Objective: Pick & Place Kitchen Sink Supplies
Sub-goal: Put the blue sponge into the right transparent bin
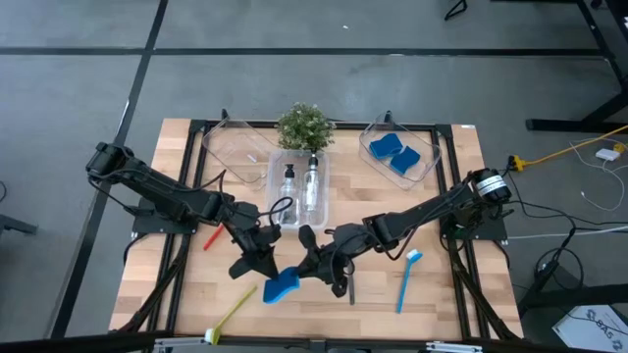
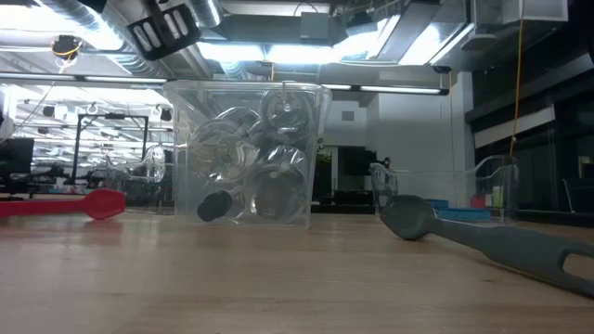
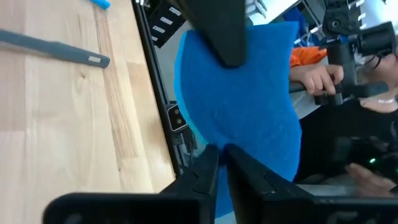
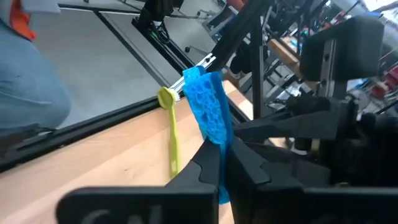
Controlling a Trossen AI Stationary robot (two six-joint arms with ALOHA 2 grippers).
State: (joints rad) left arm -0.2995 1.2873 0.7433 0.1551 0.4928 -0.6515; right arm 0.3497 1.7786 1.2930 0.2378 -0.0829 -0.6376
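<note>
A small blue wavy-edged sponge [image 1: 282, 286] hangs between my two grippers over the table's near middle. My left gripper [image 1: 263, 265] meets it from the left and my right gripper [image 1: 312, 267] from the right. Both are shut on it. The left wrist view shows the sponge's broad face [image 3: 242, 112]; the right wrist view shows it edge-on [image 4: 208, 106]. On the wood lie a yellow-green brush [image 1: 231, 314], a blue brush [image 1: 407, 279], a red brush [image 1: 211, 238] and a grey brush [image 2: 492, 243]. Two pump bottles [image 1: 299, 186] lie in the middle clear bin. My left gripper pinches the sponge's edge [image 3: 224, 140] between its two fingers, coming level from the table's left. The sponge is lifted clear and stands on edge. My right gripper pinches another edge of the sponge [image 4: 217, 140] between its two fingers, coming from the table's right. In the left wrist view one of its fingers [image 3: 221, 31] lies on the sponge's face.
Three clear bins stand along the far side: one at far left [image 1: 235, 152], the middle one, and one on the right holding two blue sponges [image 1: 397, 155]. A small potted plant [image 1: 306, 126] stands behind them. A person's hand [image 3: 317, 78] shows beyond the table.
</note>
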